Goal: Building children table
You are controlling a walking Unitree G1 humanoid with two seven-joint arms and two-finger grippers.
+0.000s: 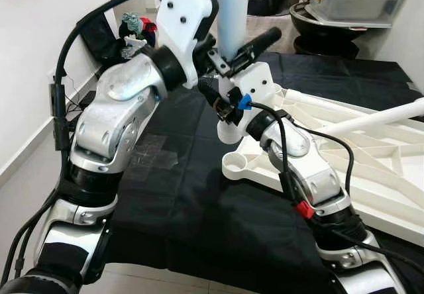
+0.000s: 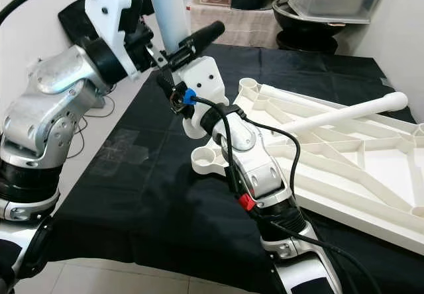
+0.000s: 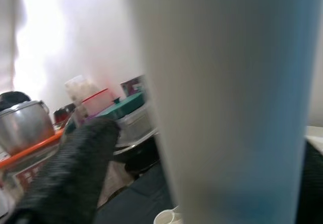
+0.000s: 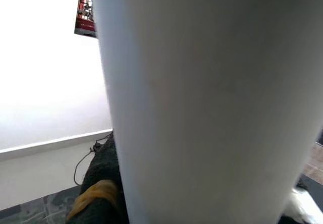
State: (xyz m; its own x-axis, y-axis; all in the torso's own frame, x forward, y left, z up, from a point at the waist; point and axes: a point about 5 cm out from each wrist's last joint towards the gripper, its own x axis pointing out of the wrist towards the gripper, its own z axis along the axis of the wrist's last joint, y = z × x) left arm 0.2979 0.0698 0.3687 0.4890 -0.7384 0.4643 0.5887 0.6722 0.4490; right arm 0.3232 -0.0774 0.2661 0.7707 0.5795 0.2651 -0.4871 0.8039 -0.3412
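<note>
Black-draped surface (image 1: 172, 208) with upturned tabletop (image 2: 371, 175); leg (image 1: 235, 9) clenched upright by right claw, left claw (image 1: 222, 59) open around it, above corner socket (image 2: 209, 158); next, probably lowering straight in.

1. I count two white table legs: one upright leg (image 2: 163, 9) at the upper centre, one lying leg (image 2: 344, 115) at the right.
2. One white tabletop frame (image 2: 371, 175).
3. One black cloth (image 2: 152, 195).
4. Two silver arms of mine.
</note>
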